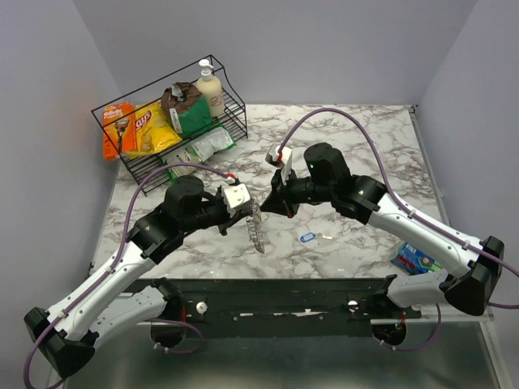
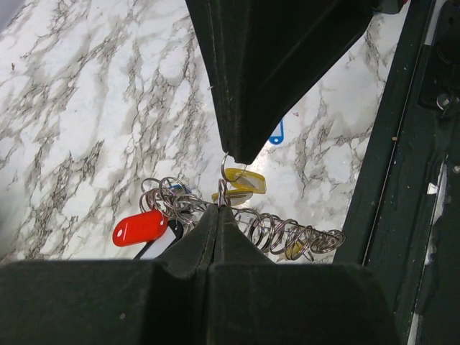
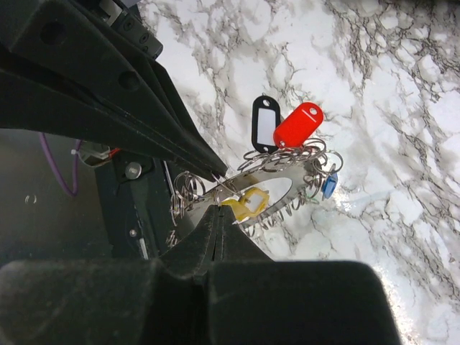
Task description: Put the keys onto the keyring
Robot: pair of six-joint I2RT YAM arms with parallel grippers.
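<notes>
L gripper was seen pressed together, its black fingertips pinched on the wire of the thin round silver keyring. R gripper was likewise closed tight & appeared pinched on the small split ring of a yellow tag. The 2 tips were met nose to nose, held up off the table; whether they touched could not be told.

From the keyring a string of many small silver split rings was hung, seen dangling below the tips in the top view. Also carried on the ring were:
- a red oval plastic tag
- a black-framed tag w/ white insert
- another yellow plastic tag
- a small blue tag

A blue-headed key w/ a short silver part was laid apart on the white, grey-veined marble-look table, to the R of the tips & nearer the arm bases.

At far L a black wire basket was stood, filled w/ snack bags & a cream bottle. A blue packet was laid by the R arm's base.
</notes>
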